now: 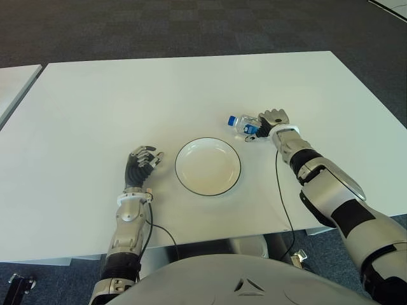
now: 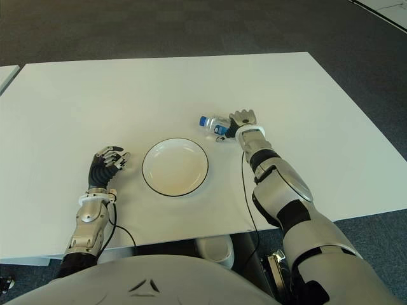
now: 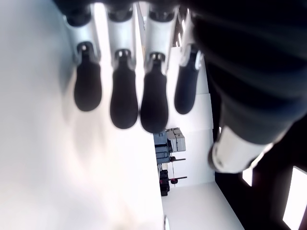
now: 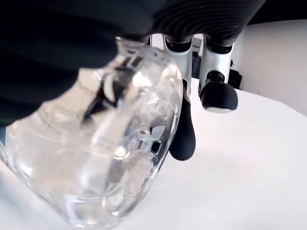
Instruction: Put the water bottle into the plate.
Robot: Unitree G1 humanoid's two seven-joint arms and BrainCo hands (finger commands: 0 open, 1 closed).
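A small clear water bottle point(image 1: 241, 124) with a blue cap and blue label lies on its side on the white table point(image 1: 127, 95), just right of and beyond the plate. The white plate point(image 1: 180, 171) with a dark rim sits near the table's front middle and holds nothing. My right hand point(image 1: 273, 119) is at the bottle's base end, palm against it. In the right wrist view the bottle point(image 4: 96, 158) fills the space under the palm while the fingers point(image 4: 218, 93) reach past it, closed around it. My left hand point(image 1: 143, 162) shows left of the plate, fingers relaxed.
Dark carpet lies beyond the table's far edge. Part of a second white table point(image 1: 16, 79) shows at the far left. A black cable point(image 1: 283, 203) runs along my right arm over the table's front edge.
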